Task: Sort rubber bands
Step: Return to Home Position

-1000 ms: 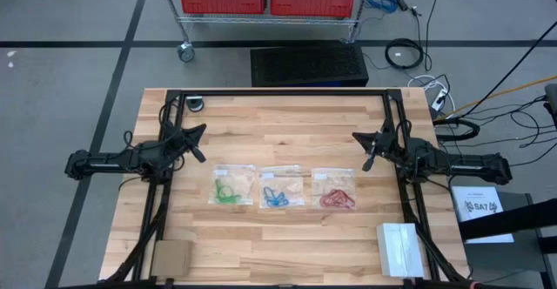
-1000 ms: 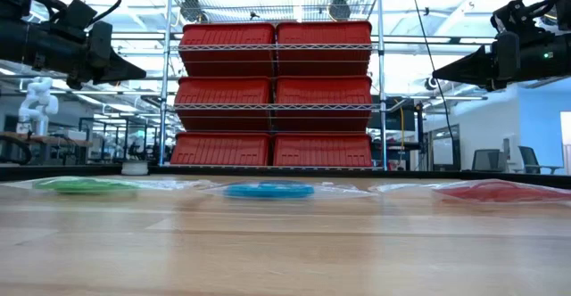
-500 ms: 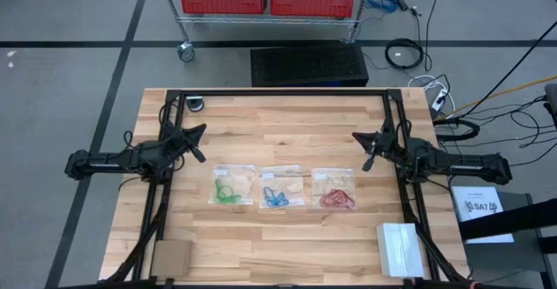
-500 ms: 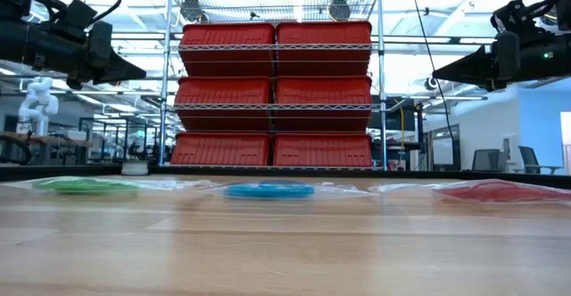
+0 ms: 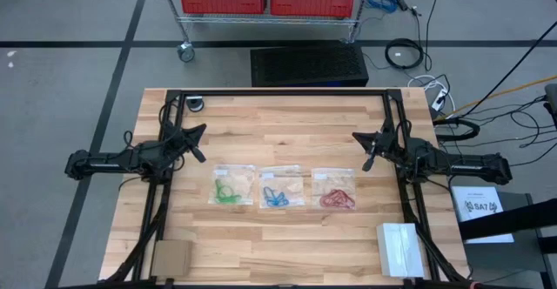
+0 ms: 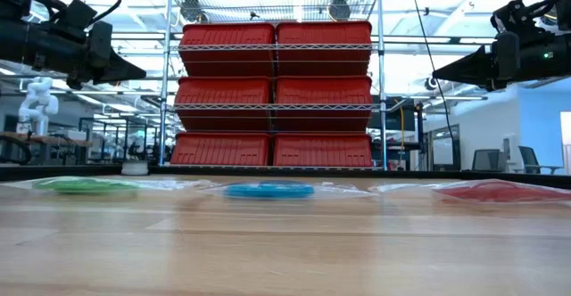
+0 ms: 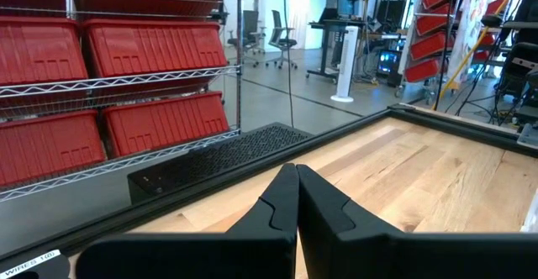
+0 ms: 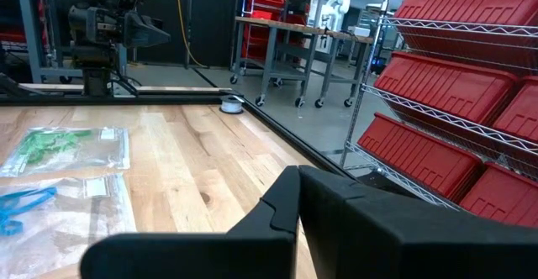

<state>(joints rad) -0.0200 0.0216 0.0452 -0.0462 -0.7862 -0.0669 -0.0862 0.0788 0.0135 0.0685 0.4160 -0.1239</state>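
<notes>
Three clear zip bags lie flat in a row at the table's middle. The left one holds green rubber bands (image 5: 228,193), the middle one blue rubber bands (image 5: 275,195), the right one red rubber bands (image 5: 337,200). My left gripper (image 5: 202,130) is raised at the table's left side, shut and holding nothing, its fingertips together in the left wrist view (image 7: 296,171). My right gripper (image 5: 356,137) is raised at the right side, also shut and holding nothing (image 8: 298,174). Both stand well above and apart from the bags.
A small white roll (image 5: 196,104) sits at the far left corner. A brown card (image 5: 171,256) lies at the near left corner and a white box (image 5: 399,247) at the near right. A wire rack with red bins (image 6: 275,91) stands beyond the far edge.
</notes>
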